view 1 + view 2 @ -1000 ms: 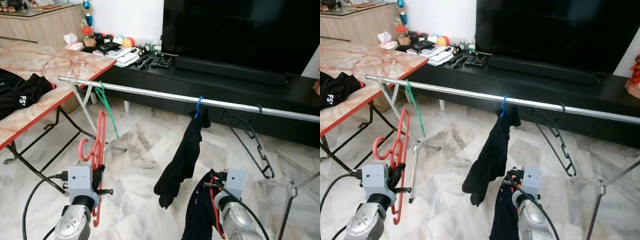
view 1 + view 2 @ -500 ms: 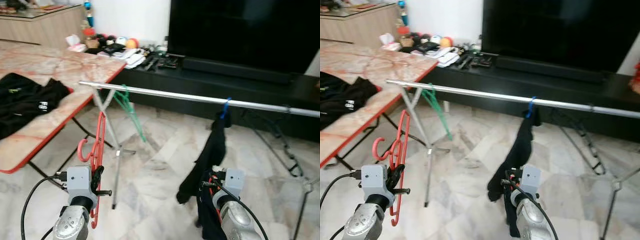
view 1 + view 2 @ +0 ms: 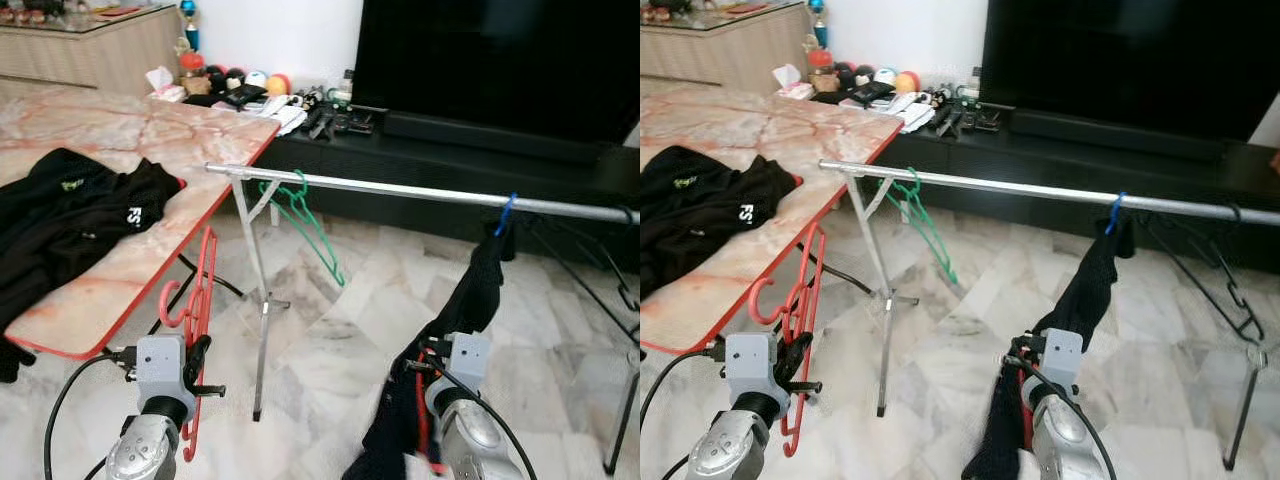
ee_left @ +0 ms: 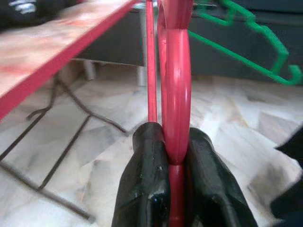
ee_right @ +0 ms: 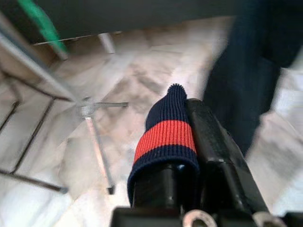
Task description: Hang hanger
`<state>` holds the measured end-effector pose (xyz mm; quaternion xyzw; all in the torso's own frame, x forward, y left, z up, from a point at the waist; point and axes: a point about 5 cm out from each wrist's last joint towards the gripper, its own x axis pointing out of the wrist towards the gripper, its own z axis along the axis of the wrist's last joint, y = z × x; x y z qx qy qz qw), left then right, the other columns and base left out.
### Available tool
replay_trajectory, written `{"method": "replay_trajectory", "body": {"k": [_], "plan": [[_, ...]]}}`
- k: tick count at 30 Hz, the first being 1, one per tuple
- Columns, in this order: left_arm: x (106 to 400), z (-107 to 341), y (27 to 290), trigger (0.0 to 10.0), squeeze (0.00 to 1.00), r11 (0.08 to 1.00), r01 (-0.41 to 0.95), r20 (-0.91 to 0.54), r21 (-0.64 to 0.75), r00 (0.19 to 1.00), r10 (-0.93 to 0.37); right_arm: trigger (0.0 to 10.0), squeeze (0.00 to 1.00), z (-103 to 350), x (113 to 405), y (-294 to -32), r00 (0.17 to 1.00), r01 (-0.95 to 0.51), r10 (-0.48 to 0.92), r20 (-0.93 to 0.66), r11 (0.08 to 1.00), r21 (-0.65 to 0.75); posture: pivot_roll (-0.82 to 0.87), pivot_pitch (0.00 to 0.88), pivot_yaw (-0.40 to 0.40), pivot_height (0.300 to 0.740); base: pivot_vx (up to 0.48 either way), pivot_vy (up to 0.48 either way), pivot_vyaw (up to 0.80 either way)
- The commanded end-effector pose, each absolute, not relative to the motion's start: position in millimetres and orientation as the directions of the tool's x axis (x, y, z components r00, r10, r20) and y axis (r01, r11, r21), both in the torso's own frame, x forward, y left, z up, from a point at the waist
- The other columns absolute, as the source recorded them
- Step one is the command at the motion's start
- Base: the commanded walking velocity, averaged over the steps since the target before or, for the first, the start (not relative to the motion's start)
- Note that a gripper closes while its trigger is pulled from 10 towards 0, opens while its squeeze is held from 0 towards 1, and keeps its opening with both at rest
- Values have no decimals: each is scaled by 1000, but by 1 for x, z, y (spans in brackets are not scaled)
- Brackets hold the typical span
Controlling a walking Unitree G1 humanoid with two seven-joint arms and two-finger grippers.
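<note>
A red hanger (image 3: 201,300) stands upright in front of me, and my left gripper (image 3: 196,362) is shut on its lower part. In the left wrist view the black fingers (image 4: 144,179) pinch the red hanger (image 4: 174,75) between them. My right gripper (image 3: 424,378) is low on the right, shut on a navy garment with a red band (image 5: 165,130), which drapes below the wrist. Ahead runs a silver clothes rail (image 3: 400,190). On it hang a green hanger (image 3: 312,228) near its left end and a black garment (image 3: 480,285) on a blue hook (image 3: 508,210).
A marble table with a red edge (image 3: 190,130) stands at the left with black clothes (image 3: 70,205) on it. The rail's leg (image 3: 258,310) stands mid-floor. A black hanger (image 3: 1230,285) hangs far right. Behind are a black TV console (image 3: 450,160) and a large TV.
The whole view has shifted, so the rail, its leg and the table now sit further right and closer. Both grippers keep the same hold on the red hanger and the garment.
</note>
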<state>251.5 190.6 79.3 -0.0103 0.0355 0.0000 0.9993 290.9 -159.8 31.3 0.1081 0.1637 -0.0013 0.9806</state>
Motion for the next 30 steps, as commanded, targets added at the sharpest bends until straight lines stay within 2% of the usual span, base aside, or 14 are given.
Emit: {"method": "replay_trajectory", "body": {"k": [1, 3, 10, 14, 19, 24, 26, 30], "plan": [[253, 82, 180, 10000, 0, 997, 63, -68, -36, 996, -65, 10000, 0, 33, 291, -170, 947, 65, 2, -321, 978, 197, 62, 36, -9, 740, 0, 0, -800], [252, 81, 179, 10000, 0, 996, 75, -71, -40, 994, -78, 10000, 0, 33, 292, -170, 947, 64, 2, -321, 978, 197, 62, 36, -9, 740, 0, 0, -800], [250, 81, 179, 10000, 0, 995, 88, -75, -40, 993, -91, 10000, 0, 33, 292, -167, 947, 51, 15, -320, 979, 198, 65, 39, -8, 740, 0, 0, 0], [250, 80, 179, 10000, 0, 995, 92, -75, -34, 993, -94, 10000, 0, 32, 292, -166, 946, 46, 20, -323, 979, 197, 65, 42, -7, 740, 0, 0, -800], [249, 81, 178, 10000, 0, 994, 103, -75, -34, 992, -105, 10000, 0, 32, 292, -165, 945, 44, 23, -325, 979, 199, 67, 42, -6, 740, 0, 0, 0], [250, 82, 176, 10000, 0, 993, 117, -69, -27, 991, -118, 10000, 0, 32, 292, -165, 945, 45, 23, -325, 979, 200, 65, 42, -4, 740, 0, 0, -800], [250, 81, 175, 10000, 0, 992, 125, -84, 11, 989, -124, 10000, 0, 32, 291, -165, 945, 46, 23, -325, 979, 201, 65, 42, -5, 740, 0, 0, 0], [250, 82, 174, 10000, 0, 992, 126, -73, -4, 989, -126, 10000, 0, 32, 292, -165, 945, 44, 25, -325, 979, 201, 67, 41, -6, 740, 0, -467, 0]]}}
